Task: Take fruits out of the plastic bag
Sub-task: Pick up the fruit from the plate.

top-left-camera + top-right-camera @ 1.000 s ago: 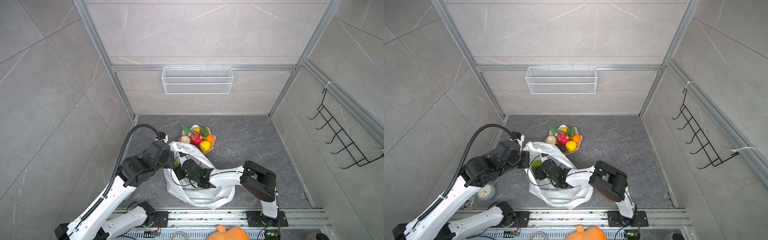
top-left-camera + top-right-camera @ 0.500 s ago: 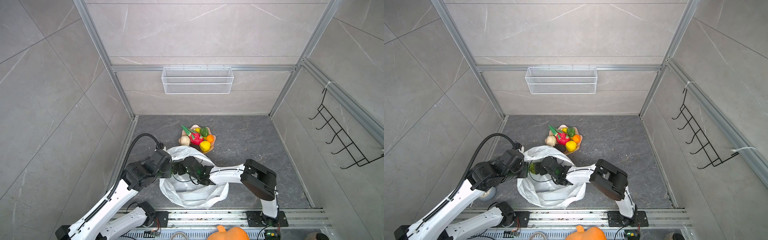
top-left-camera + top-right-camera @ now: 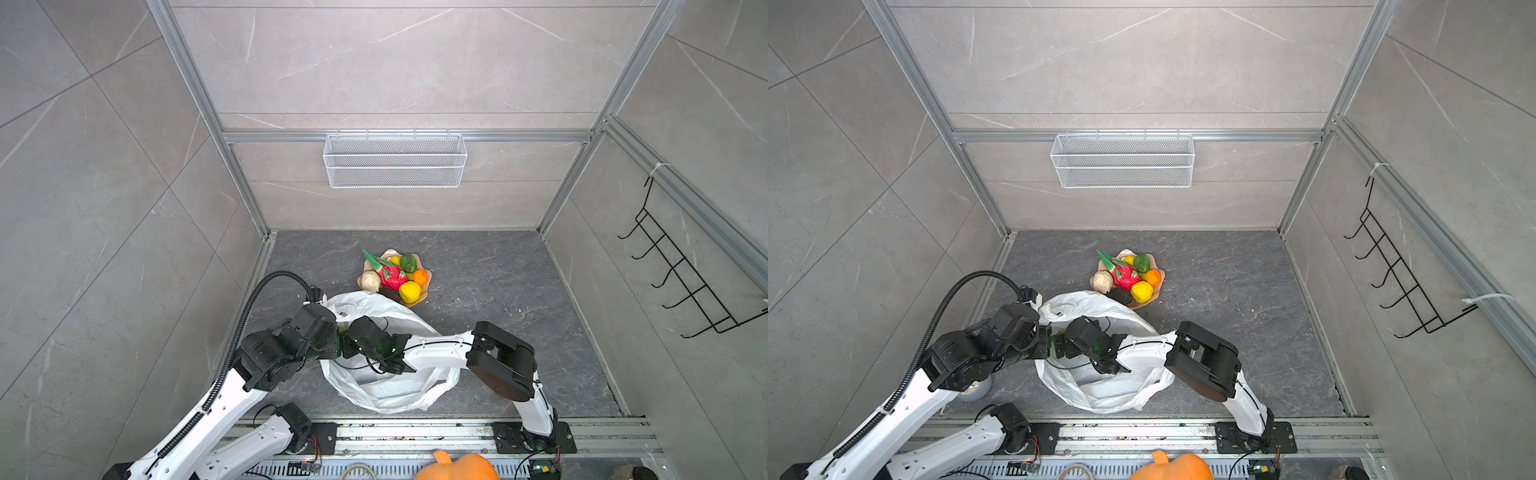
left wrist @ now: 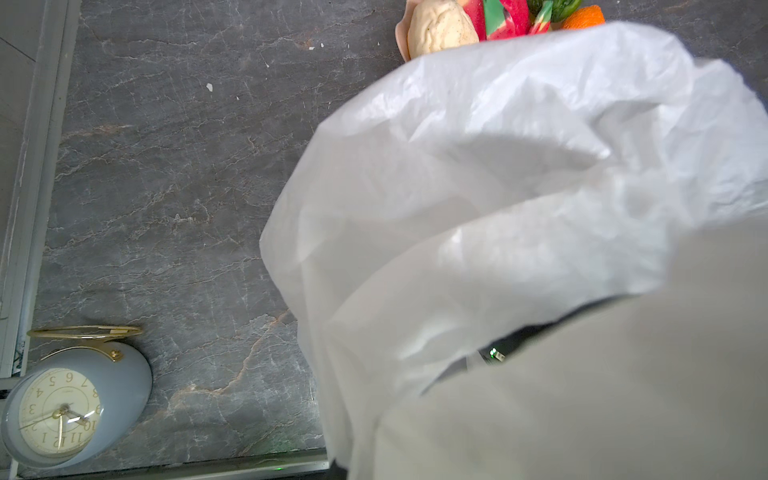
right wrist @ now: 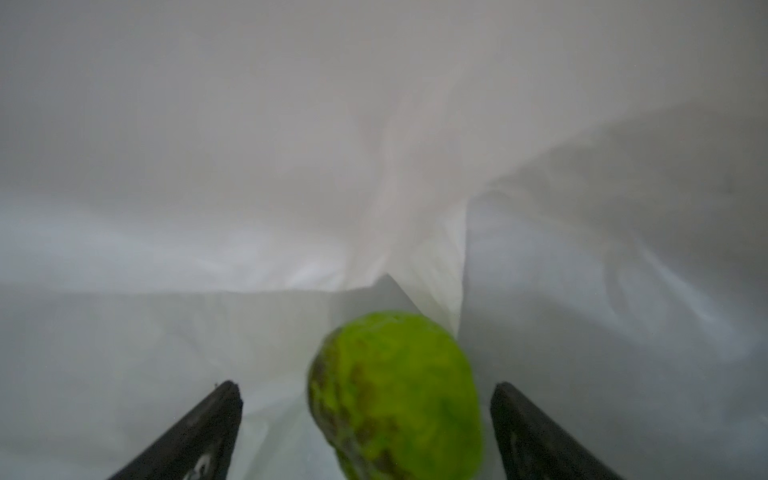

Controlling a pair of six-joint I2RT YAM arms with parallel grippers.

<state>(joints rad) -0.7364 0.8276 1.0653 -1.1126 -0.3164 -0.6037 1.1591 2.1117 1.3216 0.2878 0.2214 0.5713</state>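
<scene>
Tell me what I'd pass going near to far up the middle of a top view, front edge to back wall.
Orange pumpkin → front rail → plastic bag → bowl holding fruits → wire basket on the back wall. Both arms overlap the bag, so I've left them out.

Eight fruits (image 3: pixel 390 277), one bag (image 3: pixel 386 395), one bowl (image 3: pixel 415 302)

The left arm (image 3: pixel 224 399) is stretched forward and inward from its base, with its wrist bent toward the middle. The left gripper (image 3: pixel 333 348) is closed, though its fingers are hidden in every view. The right arm (image 3: pixel 436 353) is folded sharply at the elbow and reached across toward the left arm, so that the two grippers are brought almost tip to tip. The right gripper (image 5: pixel 365 390) is opened wide, its black fingers (image 5: pixel 208 419) being spread well apart.
</scene>
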